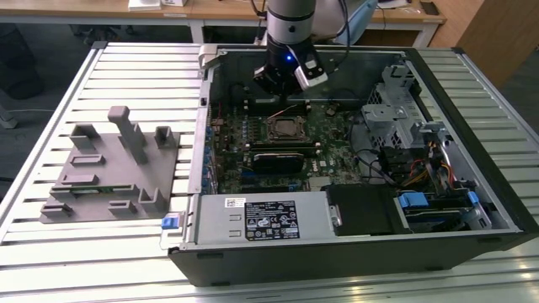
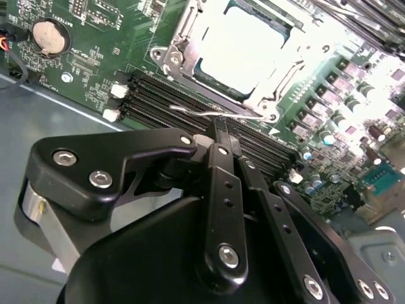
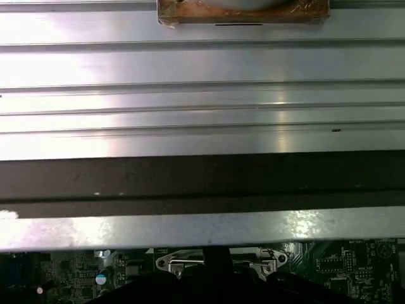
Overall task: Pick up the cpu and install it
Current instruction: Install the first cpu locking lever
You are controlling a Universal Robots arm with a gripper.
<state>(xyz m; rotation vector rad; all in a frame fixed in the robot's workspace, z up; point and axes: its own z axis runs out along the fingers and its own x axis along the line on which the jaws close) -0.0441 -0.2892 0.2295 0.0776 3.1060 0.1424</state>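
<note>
Open computer case (image 1: 471, 208) lies on its side on the slatted metal desk (image 1: 50, 265), green motherboard (image 1: 337, 148) exposed.

Cpu (image 2: 237, 47): pale silver-white square, lying flat inside the socket frame (image 2: 174, 54) on the motherboard. In the second wrist view the metal retention frame sits around it and a thin wire lever (image 2: 215, 114) runs along the socket edge nearest the hand. In the exterior view the socket (image 1: 287, 129) sits near the middle of the board, just below the arm's tip.

Hand (image 2: 221, 133): above the motherboard, beside the socket, over the black memory slots (image 2: 164, 101). Fingers are drawn together, nothing between them; not touching the cpu.

Grey plastic fixture (image 1: 110, 170) rests on the desk at the exterior view's left, well apart from the case.

Round coin battery (image 2: 49, 36) on the board, away from the socket.
</note>
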